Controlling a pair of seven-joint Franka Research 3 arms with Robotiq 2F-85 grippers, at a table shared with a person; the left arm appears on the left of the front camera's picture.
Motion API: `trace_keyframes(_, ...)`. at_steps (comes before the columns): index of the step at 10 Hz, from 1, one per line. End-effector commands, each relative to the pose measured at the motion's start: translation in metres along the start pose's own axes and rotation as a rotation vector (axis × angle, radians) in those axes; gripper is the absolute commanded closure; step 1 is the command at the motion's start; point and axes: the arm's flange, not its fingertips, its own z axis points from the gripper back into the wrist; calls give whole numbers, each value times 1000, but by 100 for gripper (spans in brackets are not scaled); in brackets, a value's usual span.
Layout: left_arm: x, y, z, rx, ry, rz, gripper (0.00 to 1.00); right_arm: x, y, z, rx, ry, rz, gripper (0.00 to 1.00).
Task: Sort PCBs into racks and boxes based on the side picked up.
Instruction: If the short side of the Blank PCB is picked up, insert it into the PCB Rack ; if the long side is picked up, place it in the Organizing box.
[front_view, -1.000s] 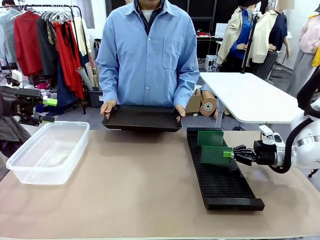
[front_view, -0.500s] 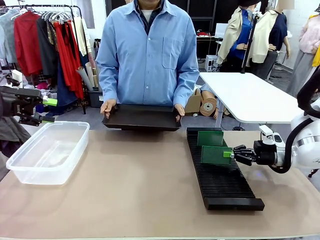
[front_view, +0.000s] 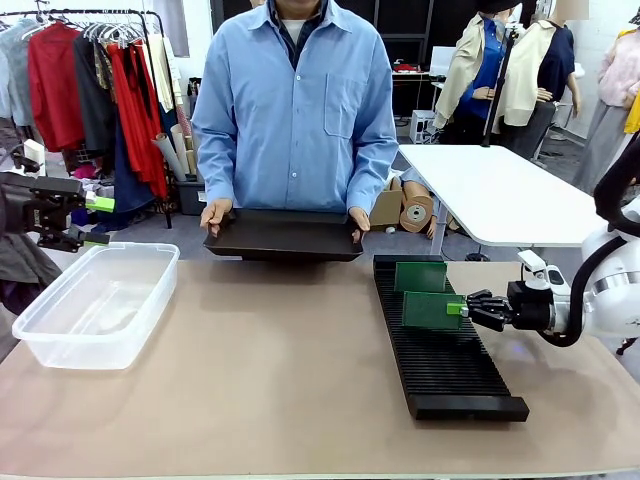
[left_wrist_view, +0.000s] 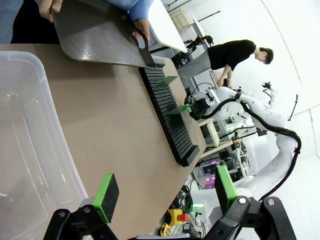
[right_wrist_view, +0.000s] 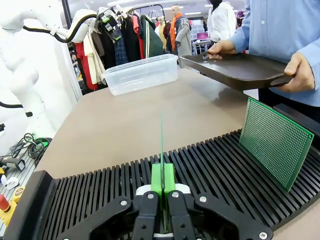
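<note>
The right gripper (right_wrist_view: 161, 192) had its fingers pinched on one edge of a PCB (front_view: 432, 311), upright over the rack (front_view: 440, 345), near a second slotted PCB (front_view: 420, 277). Thin, stiff and light, it suited edge grips. The left gripper (left_wrist_view: 162, 192) stood wide, empty.

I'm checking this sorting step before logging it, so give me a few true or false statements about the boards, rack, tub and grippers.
1. The right gripper is shut on a thin green circuit board standing in the long black slotted rack. True.
2. The clear plastic tub holds two boards. False: no boards lie in it.
3. A second green board stands in the rack, farther from the robot. True.
4. The left gripper grips a board. False: it is open and holds nothing.
5. The person's hands hold a shallow black tray. True.
</note>
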Motion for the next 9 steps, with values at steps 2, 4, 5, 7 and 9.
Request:
trace_keyframes(2,-1,-2,1,-3,-1,-2,0,3,-4,0,19,14,1,100)
trace_keyframes(4,-1,-2,1,-3,-1,-2,0,5,-7,0,43,17,6,100)
trace_keyframes(5,-1,-2,1,-3,-1,-2,0,6,-10,0,58,20,7,100)
trace_keyframes(7,-1,-2,1,-3,-1,-2,0,6,-13,0,62,24,4,100)
trace_keyframes(9,-1,-2,1,-3,-1,-2,0,4,-18,-2,72,26,-6,100)
